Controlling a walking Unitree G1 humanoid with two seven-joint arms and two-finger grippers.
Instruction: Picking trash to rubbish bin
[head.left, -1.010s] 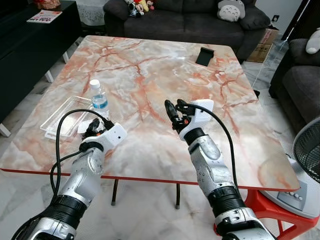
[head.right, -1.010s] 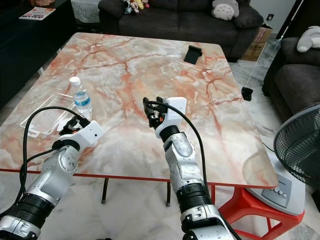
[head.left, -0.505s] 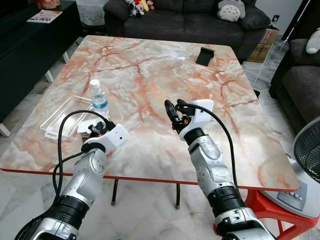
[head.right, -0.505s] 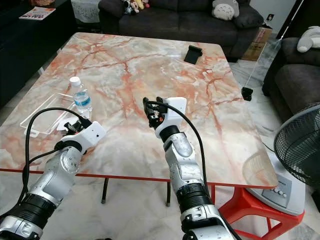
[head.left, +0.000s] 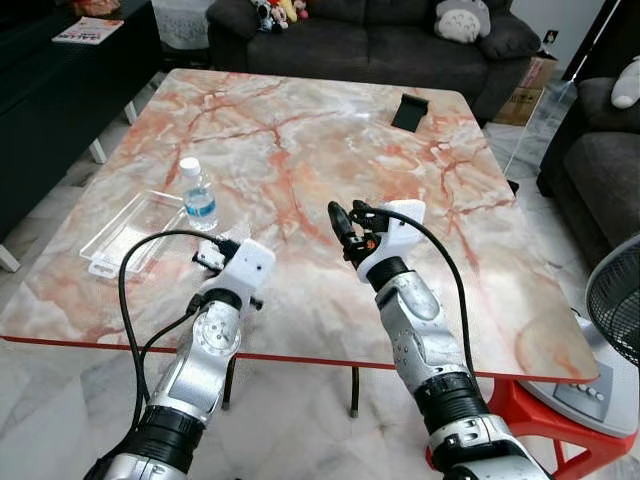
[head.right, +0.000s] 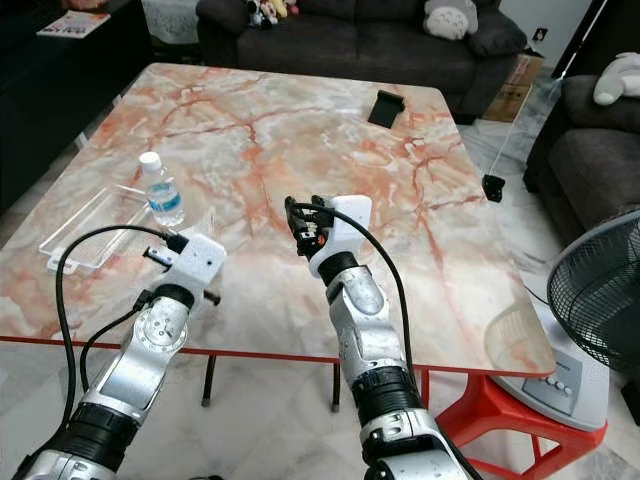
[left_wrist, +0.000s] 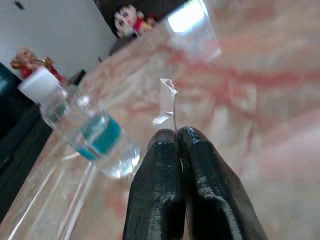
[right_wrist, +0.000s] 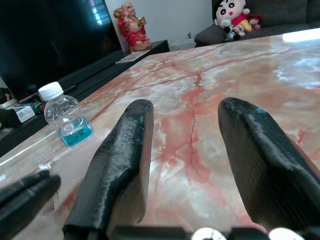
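Note:
A small water bottle (head.left: 198, 196) with a white cap and blue label stands on the marble table (head.left: 300, 150). Beside it lies a clear plastic tray (head.left: 125, 232). My left gripper (head.left: 206, 257) hovers just right of the tray, below the bottle, and is shut on a thin clear plastic scrap (left_wrist: 168, 99) that sticks out past its fingertips (left_wrist: 165, 137). My right gripper (head.left: 346, 222) is held above the table's middle, open, with nothing between its fingers (right_wrist: 117, 160). The bottle (right_wrist: 66, 120) is off to its left.
A black stand-like object lies at the table's far side. A dark sofa (head.left: 380, 40) stands behind the table, a black cabinet (head.left: 60, 90) on the left, and a fan (head.left: 615, 310) and a red stool (head.left: 520, 410) on the right.
My left arm has swung right, away from the tray's near corner, carrying the light scrap that lay there. The right arm has held still.

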